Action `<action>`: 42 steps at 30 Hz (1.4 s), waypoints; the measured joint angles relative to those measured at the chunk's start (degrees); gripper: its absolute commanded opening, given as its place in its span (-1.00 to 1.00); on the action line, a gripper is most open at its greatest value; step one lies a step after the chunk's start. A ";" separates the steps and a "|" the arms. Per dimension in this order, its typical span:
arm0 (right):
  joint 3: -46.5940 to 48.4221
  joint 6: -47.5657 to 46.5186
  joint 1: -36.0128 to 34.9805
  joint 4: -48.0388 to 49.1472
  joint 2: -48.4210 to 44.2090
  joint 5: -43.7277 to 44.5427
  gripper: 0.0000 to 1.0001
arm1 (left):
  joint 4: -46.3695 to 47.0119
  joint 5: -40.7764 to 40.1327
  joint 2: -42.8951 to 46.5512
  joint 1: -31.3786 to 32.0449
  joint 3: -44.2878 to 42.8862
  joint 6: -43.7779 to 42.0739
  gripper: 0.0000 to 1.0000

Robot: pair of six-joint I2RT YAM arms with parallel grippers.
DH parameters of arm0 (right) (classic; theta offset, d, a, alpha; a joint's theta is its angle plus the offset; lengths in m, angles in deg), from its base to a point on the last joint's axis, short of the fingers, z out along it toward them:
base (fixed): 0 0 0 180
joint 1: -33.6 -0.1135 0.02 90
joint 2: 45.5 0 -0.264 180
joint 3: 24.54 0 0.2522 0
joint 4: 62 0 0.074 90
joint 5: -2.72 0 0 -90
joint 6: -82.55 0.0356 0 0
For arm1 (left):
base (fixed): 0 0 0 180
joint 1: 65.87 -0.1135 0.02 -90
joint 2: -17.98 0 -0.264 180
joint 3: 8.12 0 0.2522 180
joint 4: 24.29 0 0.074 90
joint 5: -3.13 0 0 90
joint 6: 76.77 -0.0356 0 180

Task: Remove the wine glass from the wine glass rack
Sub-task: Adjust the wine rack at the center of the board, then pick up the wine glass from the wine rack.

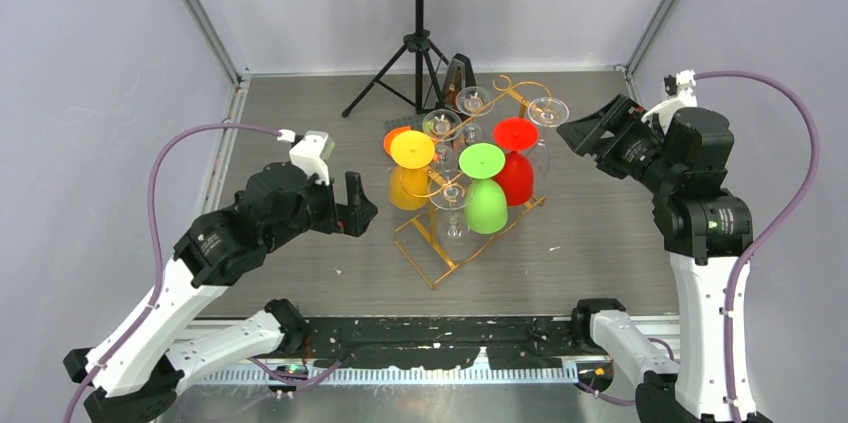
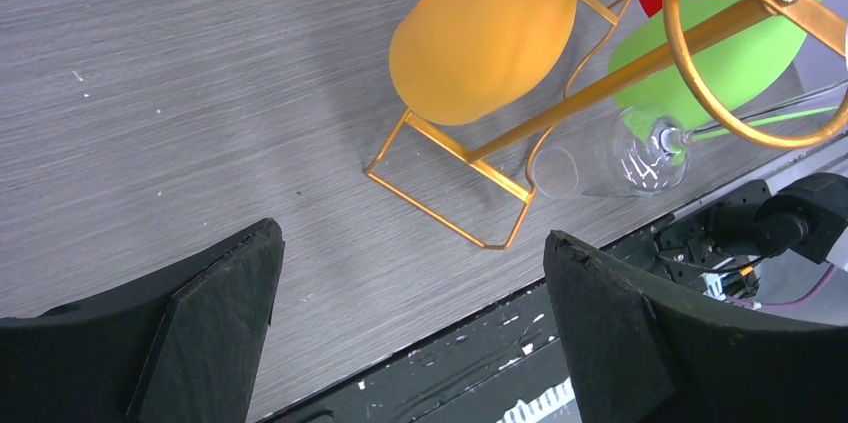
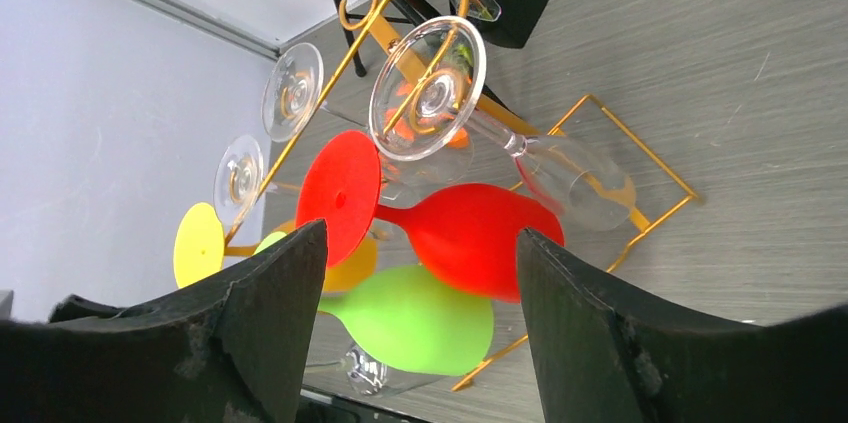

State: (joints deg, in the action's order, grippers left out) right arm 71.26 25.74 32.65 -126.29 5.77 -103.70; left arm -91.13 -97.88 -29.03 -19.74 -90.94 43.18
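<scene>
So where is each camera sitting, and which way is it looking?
Top camera: high behind the arms, looking down on the gold wire wine glass rack and both arms, left claw and right claw open.
Left wrist camera: on the left arm, looking down at the opaque yellow wine glass; its black fingers show.
Right wrist camera: on the right arm, facing the opaque red wine glass; its fingers show.
Shared: all three see the rack and the opaque green wine glass.

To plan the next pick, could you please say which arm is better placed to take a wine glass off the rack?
Probably right. The right gripper, open, faces the rack, with the nearest clear glass and red glass framed between its fingers. The left gripper, also open, looks mostly at table.
</scene>
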 measured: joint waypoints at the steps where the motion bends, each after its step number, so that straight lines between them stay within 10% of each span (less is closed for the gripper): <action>1: -0.57 1.46 0.00 0.57 0.02 0.15 0.45 | -0.17 0.00 0.20 0.00 0.00 -0.37 0.99; 27: -9.05 20.81 0.00 15.34 4.31 4.96 -0.04 | -2.12 -0.44 2.62 0.00 1.16 -4.85 0.99; 42: -12.52 24.11 0.00 20.17 4.66 4.70 -0.88 | -3.78 -2.05 2.97 0.00 1.60 -4.94 0.99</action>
State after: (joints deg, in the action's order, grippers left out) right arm 58.74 49.85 32.65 -106.11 10.42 -99.00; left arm -94.92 -99.93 -26.06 -19.74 -89.35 38.24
